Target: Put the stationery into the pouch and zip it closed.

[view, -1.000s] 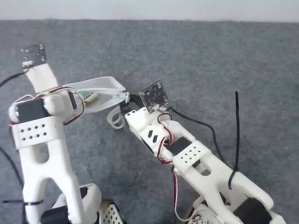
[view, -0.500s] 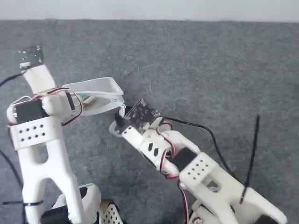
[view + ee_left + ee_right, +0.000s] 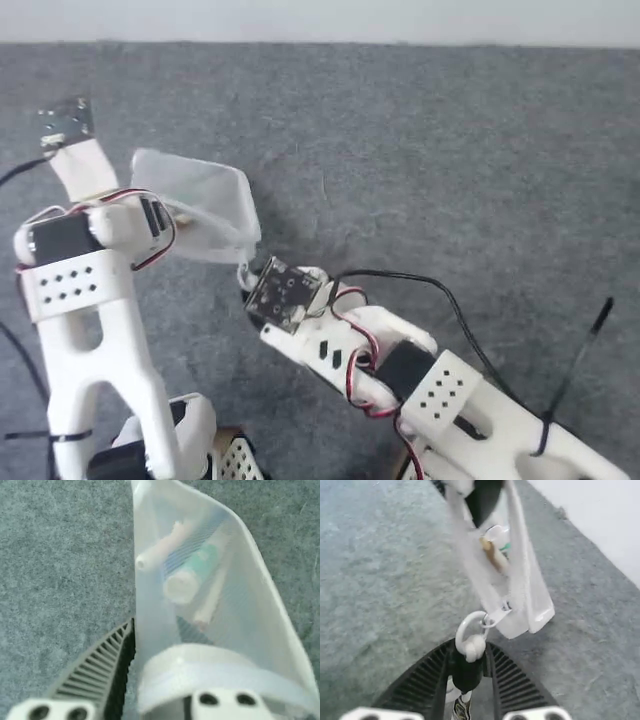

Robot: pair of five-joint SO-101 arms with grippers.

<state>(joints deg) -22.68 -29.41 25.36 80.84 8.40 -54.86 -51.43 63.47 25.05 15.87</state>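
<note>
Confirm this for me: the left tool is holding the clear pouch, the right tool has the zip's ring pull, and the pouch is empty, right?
Not quite. The pouch is not empty: the left wrist view shows the stationery inside it, seen through its clear wall. The left tool has also let go of the pouch, but the right tool has the zip's ring pull.

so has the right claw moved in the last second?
Yes. In the high view the right claw, gripping the zip ring, has drawn back from the far wall.
</note>
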